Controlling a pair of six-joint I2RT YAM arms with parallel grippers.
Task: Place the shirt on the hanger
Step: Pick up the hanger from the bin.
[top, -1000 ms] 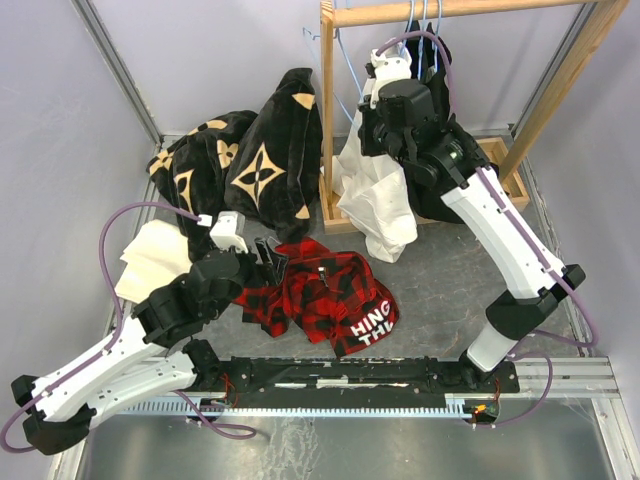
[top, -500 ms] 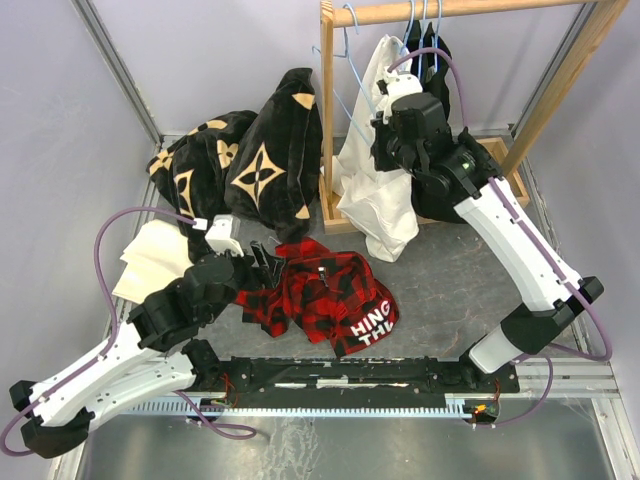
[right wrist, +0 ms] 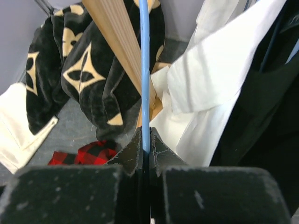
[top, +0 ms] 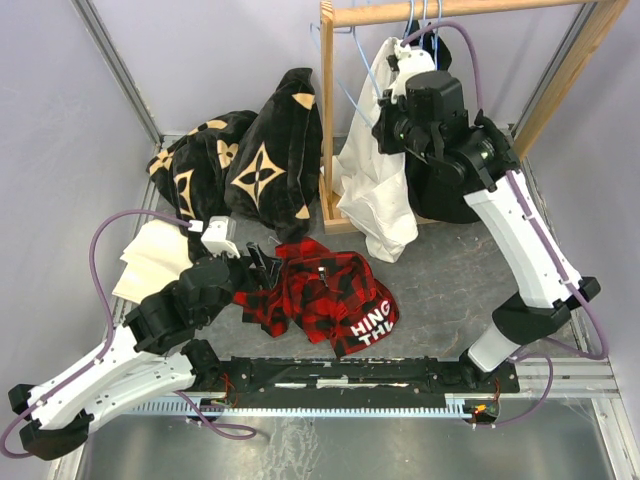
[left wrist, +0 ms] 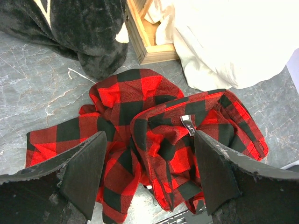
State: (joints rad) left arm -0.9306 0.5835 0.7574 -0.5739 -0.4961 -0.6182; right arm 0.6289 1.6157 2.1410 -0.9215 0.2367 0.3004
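Grey table (top: 450, 280), lilac walls. Noted shirt (left wrist: 117, 98) crumpled at table centre, 6 o'clock of rail (top: 440, 10) post, collar label up. Found left gripper (left wrist: 149, 137) spread wide, empty, poised over shirt's 9 o'clock side. Found right gripper (right wrist: 145, 136) pinched tight on hanger (right wrist: 144, 70) wire, 1 o'clock from shirt, by rail; hanger well apart from shirt.

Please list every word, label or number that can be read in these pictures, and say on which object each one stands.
"HING": white block letters on the shirt, cut off at a fold in the top view.
"TH": the line below on the same shirt, also cut off.
White neck label on the shirt: its marks are too small to read.
No other text is visible.
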